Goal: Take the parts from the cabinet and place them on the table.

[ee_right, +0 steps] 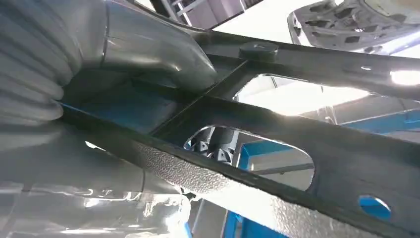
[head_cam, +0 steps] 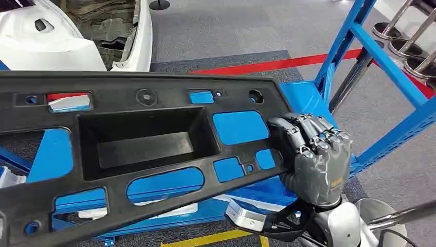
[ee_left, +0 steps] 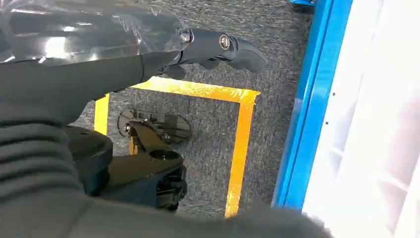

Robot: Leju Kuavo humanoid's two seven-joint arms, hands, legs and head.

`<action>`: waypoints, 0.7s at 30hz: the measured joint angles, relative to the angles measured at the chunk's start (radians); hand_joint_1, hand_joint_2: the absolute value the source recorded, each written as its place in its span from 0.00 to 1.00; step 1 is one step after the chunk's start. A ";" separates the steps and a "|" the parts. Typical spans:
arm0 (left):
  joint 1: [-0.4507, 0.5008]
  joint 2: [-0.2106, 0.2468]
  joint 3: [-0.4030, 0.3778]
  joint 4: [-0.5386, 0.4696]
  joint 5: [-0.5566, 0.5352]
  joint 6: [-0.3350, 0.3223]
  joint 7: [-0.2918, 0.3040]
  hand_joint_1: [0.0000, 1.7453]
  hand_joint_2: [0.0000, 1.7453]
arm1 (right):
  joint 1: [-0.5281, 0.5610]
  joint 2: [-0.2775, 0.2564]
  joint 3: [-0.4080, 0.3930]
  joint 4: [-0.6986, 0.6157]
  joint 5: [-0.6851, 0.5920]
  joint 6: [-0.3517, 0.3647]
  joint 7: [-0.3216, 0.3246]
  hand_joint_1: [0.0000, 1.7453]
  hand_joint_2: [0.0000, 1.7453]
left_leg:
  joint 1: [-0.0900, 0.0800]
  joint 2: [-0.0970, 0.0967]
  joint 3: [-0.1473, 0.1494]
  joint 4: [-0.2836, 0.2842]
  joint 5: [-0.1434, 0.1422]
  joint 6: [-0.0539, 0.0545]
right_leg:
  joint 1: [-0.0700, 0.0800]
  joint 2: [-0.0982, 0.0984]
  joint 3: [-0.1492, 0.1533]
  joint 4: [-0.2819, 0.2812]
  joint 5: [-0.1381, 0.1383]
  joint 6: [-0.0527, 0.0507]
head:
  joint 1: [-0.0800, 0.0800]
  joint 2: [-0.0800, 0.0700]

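Note:
A large black plastic panel (head_cam: 144, 149) with a deep rectangular recess and several cut-outs spans most of the head view, held level above the blue cabinet shelf (head_cam: 303, 95). My right hand (head_cam: 314, 157) grips the panel's right end, fingers curled over its top face. In the right wrist view the thumb (ee_right: 148, 49) lies against the ribbed underside of the panel (ee_right: 307, 144). In the left wrist view, my left hand (ee_left: 218, 47) shows a dark finger stretched out above the carpet; whether it holds anything is unclear. The panel's left end runs out of the head view.
The blue cabinet frame (head_cam: 391, 67) rises at the right. A white car body shell (head_cam: 61, 46) stands at the far left. Red tape (head_cam: 277, 64) and yellow tape (ee_left: 242, 144) mark the grey carpet. Metal stand bases (head_cam: 406, 46) sit at the far right.

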 joint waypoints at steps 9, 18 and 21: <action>0.000 0.000 0.000 0.000 0.001 -0.007 -0.006 0.00 1.00 | 0.003 -0.001 0.000 0.000 0.000 0.002 0.003 1.00 1.00 | 0.000 0.000 0.000 0.000 0.000 0.000 | 0.000 0.000 0.000 0.000 0.000 0.000 | 0.000 0.000; 0.000 -0.002 0.012 0.006 0.037 0.050 0.034 0.00 1.00 | 0.003 -0.006 0.000 0.000 0.000 -0.002 0.027 1.00 1.00 | -0.002 0.000 -0.002 0.007 -0.003 0.003 | -0.007 0.000 0.000 -0.004 0.002 0.002 | 0.000 0.000; 0.000 -0.002 0.019 0.012 0.031 0.062 0.035 0.00 1.00 | 0.002 -0.006 0.000 0.000 0.000 -0.003 0.033 1.00 1.00 | -0.004 0.000 -0.002 0.008 -0.006 0.010 | -0.007 0.000 0.001 -0.004 0.001 0.004 | 0.000 0.000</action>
